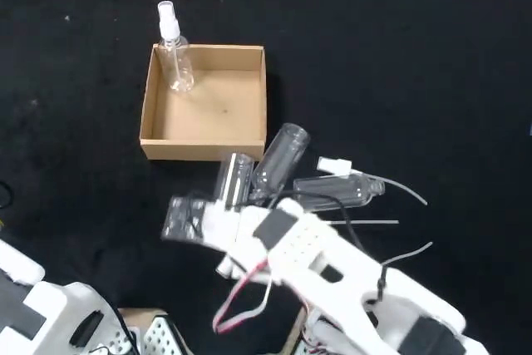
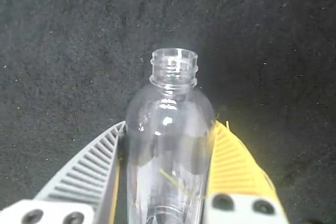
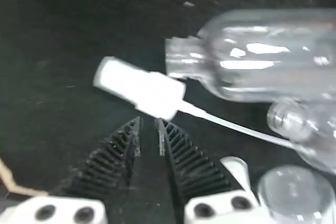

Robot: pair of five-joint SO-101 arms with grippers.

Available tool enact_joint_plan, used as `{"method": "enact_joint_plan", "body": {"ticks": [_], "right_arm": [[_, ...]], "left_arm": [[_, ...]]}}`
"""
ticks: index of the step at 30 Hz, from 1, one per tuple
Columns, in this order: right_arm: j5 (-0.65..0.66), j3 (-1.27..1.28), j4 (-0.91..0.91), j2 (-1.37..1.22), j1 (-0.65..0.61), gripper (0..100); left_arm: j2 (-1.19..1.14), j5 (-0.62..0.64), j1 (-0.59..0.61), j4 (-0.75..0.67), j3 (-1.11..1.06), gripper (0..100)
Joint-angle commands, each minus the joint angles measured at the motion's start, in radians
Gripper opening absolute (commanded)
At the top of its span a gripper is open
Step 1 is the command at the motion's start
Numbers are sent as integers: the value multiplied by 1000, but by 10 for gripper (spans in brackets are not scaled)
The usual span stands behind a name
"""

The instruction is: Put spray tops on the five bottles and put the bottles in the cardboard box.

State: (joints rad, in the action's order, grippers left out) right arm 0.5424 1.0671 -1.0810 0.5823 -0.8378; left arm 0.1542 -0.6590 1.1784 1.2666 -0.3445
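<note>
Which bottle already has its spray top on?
The bottle leaning in the back left corner of the cardboard box: it wears a white spray top, while those outside the box have bare necks.

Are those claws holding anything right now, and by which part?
The left gripper holds an uncapped clear bottle by its body, below the shoulder. The right gripper holds nothing; a loose spray top lies just beyond its tips.

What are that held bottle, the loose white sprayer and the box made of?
Bottle: probably clear glossy plastic; you can see through it and highlights glint. Spray top: opaque white plastic, seemingly matte. Cardboard box: plain brown cardboard, dull, with thin folded walls.
</note>
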Motion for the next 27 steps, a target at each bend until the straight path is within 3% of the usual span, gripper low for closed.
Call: {"method": "enact_joint_plan", "body": {"ticks": [1,5,10,17,27], "right_arm": [[-6,48,-28,94,-164,93],[97,47,-57,94,-230,216],[224,48,-54,94,-230,190],[301,39,-63,101,-229,191],[313,-82,-172,93,-229,191]], "left_arm": [[9,-8,13,-5,65,32],[9,-9,13,-5,65,32],[9,-9,13,-5,61,32],[9,-9,13,-5,61,32],[8,-9,2,-6,62,32]]}}
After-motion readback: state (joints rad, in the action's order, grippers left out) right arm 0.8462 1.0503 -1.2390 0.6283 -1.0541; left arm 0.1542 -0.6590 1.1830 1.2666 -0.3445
